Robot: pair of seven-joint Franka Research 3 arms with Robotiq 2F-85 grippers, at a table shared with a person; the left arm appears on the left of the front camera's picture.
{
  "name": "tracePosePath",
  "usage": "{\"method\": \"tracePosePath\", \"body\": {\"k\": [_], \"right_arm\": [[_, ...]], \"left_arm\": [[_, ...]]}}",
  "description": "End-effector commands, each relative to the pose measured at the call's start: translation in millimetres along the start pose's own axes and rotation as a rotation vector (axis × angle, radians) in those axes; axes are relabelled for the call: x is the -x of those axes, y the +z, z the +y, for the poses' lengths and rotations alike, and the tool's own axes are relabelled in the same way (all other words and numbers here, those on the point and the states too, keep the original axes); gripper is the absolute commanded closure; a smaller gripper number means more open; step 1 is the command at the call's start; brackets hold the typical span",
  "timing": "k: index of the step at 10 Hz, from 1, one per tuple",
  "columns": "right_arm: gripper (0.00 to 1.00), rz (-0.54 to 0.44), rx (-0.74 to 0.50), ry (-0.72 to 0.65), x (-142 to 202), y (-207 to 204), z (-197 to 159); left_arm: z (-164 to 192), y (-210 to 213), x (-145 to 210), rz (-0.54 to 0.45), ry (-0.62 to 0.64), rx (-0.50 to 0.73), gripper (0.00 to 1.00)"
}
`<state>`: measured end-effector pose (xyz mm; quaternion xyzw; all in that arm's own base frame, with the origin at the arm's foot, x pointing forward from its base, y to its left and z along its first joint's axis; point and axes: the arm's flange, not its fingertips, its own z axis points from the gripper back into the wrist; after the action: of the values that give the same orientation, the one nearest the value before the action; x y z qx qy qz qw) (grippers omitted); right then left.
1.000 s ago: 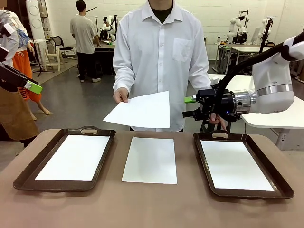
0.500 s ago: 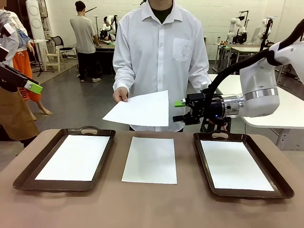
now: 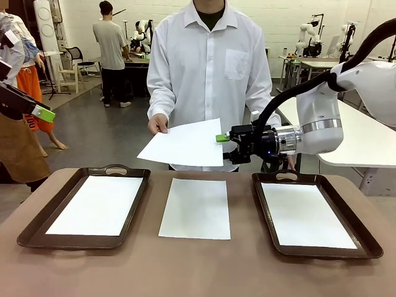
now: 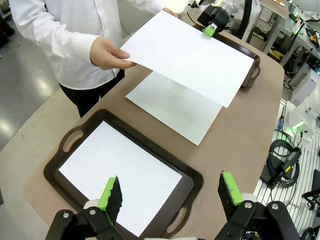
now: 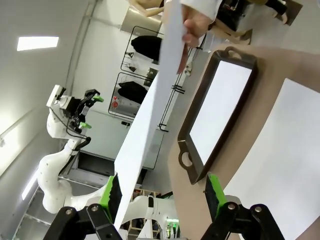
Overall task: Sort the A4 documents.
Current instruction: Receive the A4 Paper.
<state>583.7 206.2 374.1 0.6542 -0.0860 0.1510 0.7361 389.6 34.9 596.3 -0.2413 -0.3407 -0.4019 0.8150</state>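
Handover step. Person's hand (image 3: pixel 158 124) offers A4 sheet (image 3: pixel 185 143) aloft at far centre. Our right gripper (image 3: pixel 224 145) seems astride its right edge, jaws released, no pinch yet. Left gripper (image 4: pixel 171 190) released, idle over left tray (image 4: pixel 65 145). Next we clench squarely, without crumpling.

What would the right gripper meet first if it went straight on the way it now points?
Probably the held sheet: its near edge lies between the open jaws of the right gripper, nearer one of them, though depth is hard to judge.

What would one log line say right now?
right gripper: open, astride sheet edge | hand: holds sheet | left gripper: open, empty
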Motion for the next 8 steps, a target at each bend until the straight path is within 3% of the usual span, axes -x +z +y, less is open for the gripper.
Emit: {"method": "tracePosePath", "body": {"k": [1, 5, 8], "right_arm": [[0.11, -0.049, 0.008, -0.041, -17.8, -11.3, -2.8], [0.11, -0.088, 0.000, -0.071, -27.9, -21.8, 3.3], [0.11, -0.049, -0.052, -0.095, -17.8, -26.5, 10.4]], "left_arm": [[-0.9, -0.1, -0.3, 0.001, -0.001, -0.002, 0.00], [-0.9, -0.1, -0.3, 0.001, -0.001, -0.002, 0.00], [-0.9, -0.1, -0.3, 0.001, -0.001, -0.002, 0.00]]}}
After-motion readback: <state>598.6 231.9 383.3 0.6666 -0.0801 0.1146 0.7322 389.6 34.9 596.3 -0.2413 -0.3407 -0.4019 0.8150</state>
